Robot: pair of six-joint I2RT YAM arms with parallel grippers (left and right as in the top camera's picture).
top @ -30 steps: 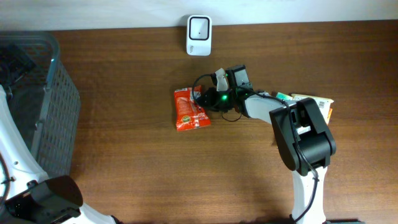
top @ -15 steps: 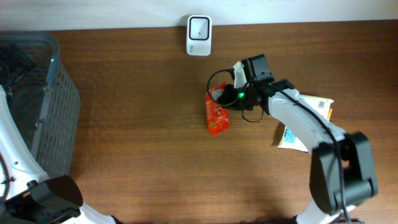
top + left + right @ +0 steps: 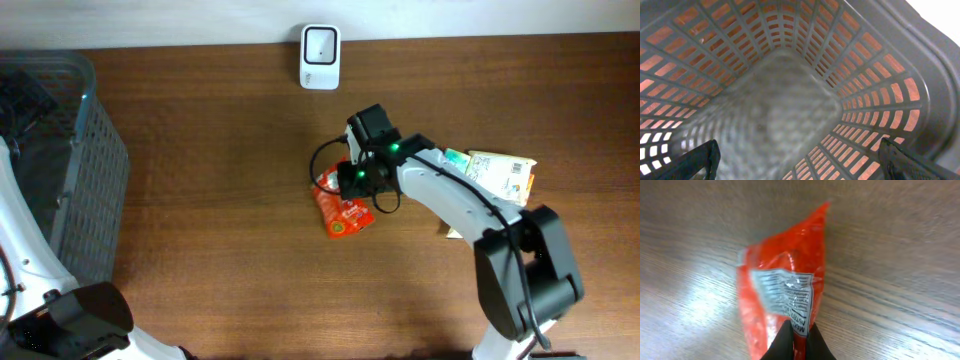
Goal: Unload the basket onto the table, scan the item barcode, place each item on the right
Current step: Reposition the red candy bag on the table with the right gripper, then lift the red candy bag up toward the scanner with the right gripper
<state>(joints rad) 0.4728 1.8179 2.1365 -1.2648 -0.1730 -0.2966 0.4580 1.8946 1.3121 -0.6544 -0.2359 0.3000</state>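
Observation:
A red snack packet (image 3: pixel 342 212) with a white printed label hangs over the brown table (image 3: pixel 220 230), just below my right gripper (image 3: pixel 355 180). In the right wrist view the right gripper (image 3: pixel 799 341) is shut on the packet (image 3: pixel 785 290), with both black fingertips pinching its seam edge. A white scanner (image 3: pixel 320 43) stands at the table's far edge, above and left of the packet. My left gripper (image 3: pixel 800 162) is open over the inside of a grey mesh basket (image 3: pixel 790 100) and holds nothing.
The grey basket (image 3: pixel 70 170) stands at the table's left end. Several other packaged items (image 3: pixel 500 172) lie at the right, beside the right arm's forearm. The white forearm of the left arm (image 3: pixel 20 250) runs along the left edge.
The right gripper took the red packet off the table, carried it right, then swung it back down and left. The left gripper has not moved.

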